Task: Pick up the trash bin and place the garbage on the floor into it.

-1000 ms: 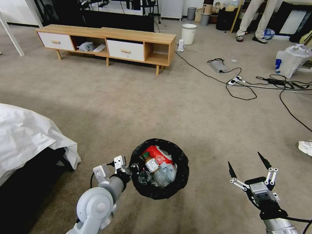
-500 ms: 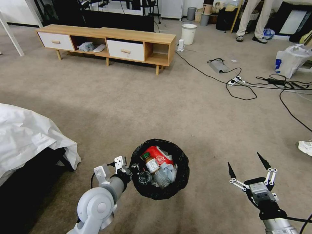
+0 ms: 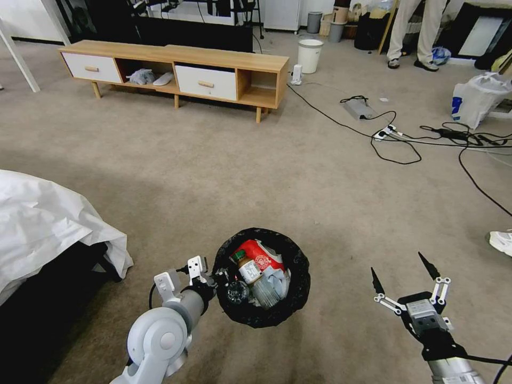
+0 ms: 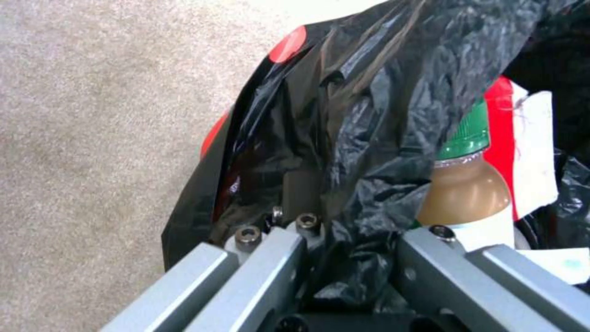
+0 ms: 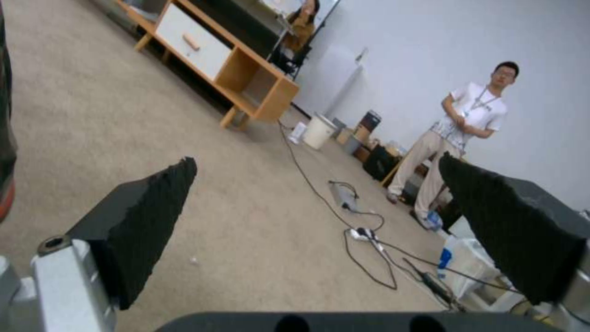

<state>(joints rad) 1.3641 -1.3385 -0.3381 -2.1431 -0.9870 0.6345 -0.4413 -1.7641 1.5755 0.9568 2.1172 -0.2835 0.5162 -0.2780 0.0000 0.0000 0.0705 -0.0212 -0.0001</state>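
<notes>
- Right now the small round trash bin lined with crinkled glossy black plastic (image 3: 261, 277) hangs low over the beige-grey short-pile carpet (image 3: 256, 176), just in front of the robot and a little to its left.
- Inside it lies the garbage (image 3: 256, 274): a red wrapper (image 3: 261, 255), a green-capped bottle of brownish drink (image 3: 244, 266) and some pale tissue, all piled together below the rim.
- At the bin's near-left rim, the left gripper (image 3: 213, 277) has its grey fingers (image 4: 270, 258) pinched on the bag-covered edge; from the wrist, the black plastic (image 4: 362, 138) bunches between the two fingers, with the green cap (image 4: 470, 133) just beyond.
- Off to the robot's right, well apart from the bin, the right gripper (image 3: 401, 272) hovers over bare carpet with its black pointed fingertips (image 5: 147, 212) spread wide and nothing between them.
- To the left, a white crumpled sheet (image 3: 48, 224) drapes over something dark.
- Farther back stands a long low wooden cabinet with white drawers (image 3: 176, 72), and black cables with a power strip (image 3: 394, 133) trail across the carpet to the right.
</notes>
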